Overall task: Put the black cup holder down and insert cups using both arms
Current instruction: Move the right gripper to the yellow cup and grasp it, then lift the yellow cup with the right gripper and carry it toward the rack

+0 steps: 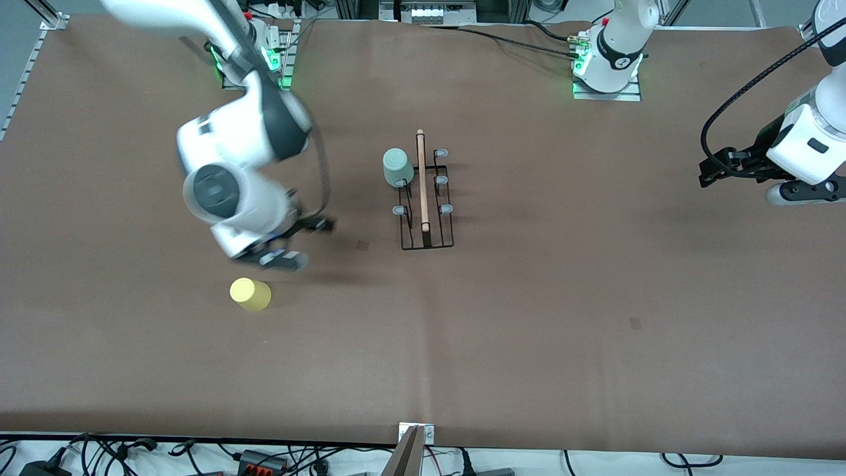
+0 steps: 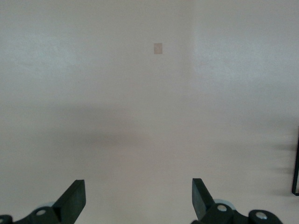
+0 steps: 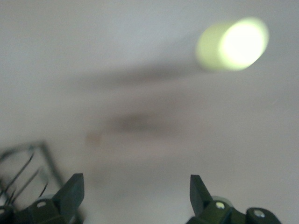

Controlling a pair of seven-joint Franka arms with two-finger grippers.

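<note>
The black cup holder (image 1: pixel 426 198) stands mid-table, its wooden rod handle (image 1: pixel 422 180) on top. A pale green cup (image 1: pixel 398 166) sits on the peg at the right arm's side, at the end farthest from the front camera. A yellow cup (image 1: pixel 250 294) rests on the table toward the right arm's end, nearer the camera than the rack. My right gripper (image 1: pixel 307 241) is open and empty, above the table between the yellow cup and the rack. Its wrist view shows the gripper (image 3: pixel 135 196), the yellow cup (image 3: pixel 232 44) and a rack corner (image 3: pixel 28 163). My left gripper (image 1: pixel 710 168) is open and empty and waits at the left arm's end; it also shows in its wrist view (image 2: pixel 138 200). No light blue cup is in view.
Brown table cover (image 1: pixel 529 317) with small darker patches (image 1: pixel 363 245) (image 1: pixel 635 322); one patch shows in the left wrist view (image 2: pixel 158 48). A thin black edge of the rack (image 2: pixel 295 163) shows at that view's border. Cables and a bracket (image 1: pixel 415 449) lie along the table's near edge.
</note>
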